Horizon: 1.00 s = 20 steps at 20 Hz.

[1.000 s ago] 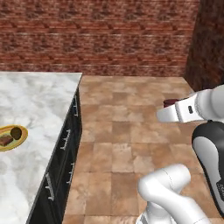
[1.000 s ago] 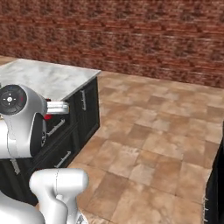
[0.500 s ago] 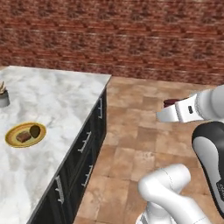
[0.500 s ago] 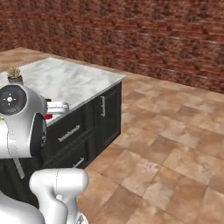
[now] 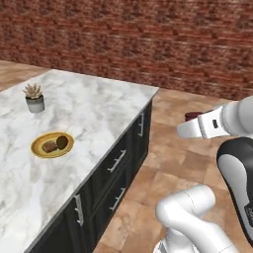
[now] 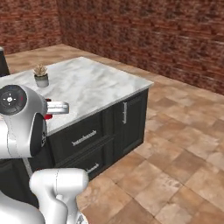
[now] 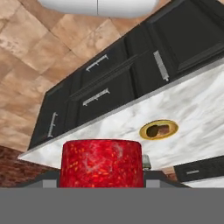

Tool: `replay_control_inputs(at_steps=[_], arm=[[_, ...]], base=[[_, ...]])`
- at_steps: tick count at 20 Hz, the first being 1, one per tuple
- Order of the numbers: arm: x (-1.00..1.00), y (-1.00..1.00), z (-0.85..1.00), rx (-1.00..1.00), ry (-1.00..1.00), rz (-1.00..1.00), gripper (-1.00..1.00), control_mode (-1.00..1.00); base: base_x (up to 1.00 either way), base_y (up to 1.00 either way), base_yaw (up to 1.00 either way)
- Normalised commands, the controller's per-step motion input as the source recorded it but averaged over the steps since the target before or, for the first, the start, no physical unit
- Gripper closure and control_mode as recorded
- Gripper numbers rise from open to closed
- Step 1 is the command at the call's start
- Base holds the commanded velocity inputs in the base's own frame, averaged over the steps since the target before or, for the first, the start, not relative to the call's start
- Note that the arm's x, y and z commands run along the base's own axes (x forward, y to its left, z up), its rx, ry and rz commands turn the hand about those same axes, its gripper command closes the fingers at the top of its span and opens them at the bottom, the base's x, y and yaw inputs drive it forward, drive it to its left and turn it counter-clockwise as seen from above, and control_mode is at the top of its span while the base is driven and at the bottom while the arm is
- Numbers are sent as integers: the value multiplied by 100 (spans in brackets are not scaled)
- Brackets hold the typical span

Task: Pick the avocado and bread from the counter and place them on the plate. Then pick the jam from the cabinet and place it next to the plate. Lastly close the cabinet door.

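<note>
My gripper (image 5: 189, 122) is shut on the jam (image 7: 101, 162), a dark red jar held in the air over the tiled floor, to the right of the counter (image 5: 94, 106). The jam's red edge (image 6: 47, 116) peeks out behind the arm. The plate (image 5: 52, 145) lies on the marble near the counter's left part, with the bread (image 5: 48, 147) and the avocado (image 5: 62, 142) on it. In the hand view the plate (image 7: 158, 130) shows beyond the jar, well apart from it. The cabinet and cabinet door are in view.
A grey pot with a spiky plant (image 5: 34, 97) stands on the counter behind the plate. Dark drawer fronts with silver handles (image 5: 117, 160) face the brown tiled floor (image 6: 175, 148). A brick wall (image 5: 148, 44) closes the back.
The whole picture has shifted, so the base has moved: more of the counter fills both base views and the plant pot has come into view. The jam stays in the gripper.
</note>
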Motion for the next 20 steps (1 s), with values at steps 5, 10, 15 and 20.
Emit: replay_control_inputs(at_steps=[5,10,15,20], arm=[[0,0,0,0,0,0,100,100],[0,0,0,0,0,0,100,100],[0,0,0,0,0,0,100,100],[0,0,0,0,0,0,100,100]], base=[[57,0,39],[60,0,40],[58,0,39],[57,0,39]])
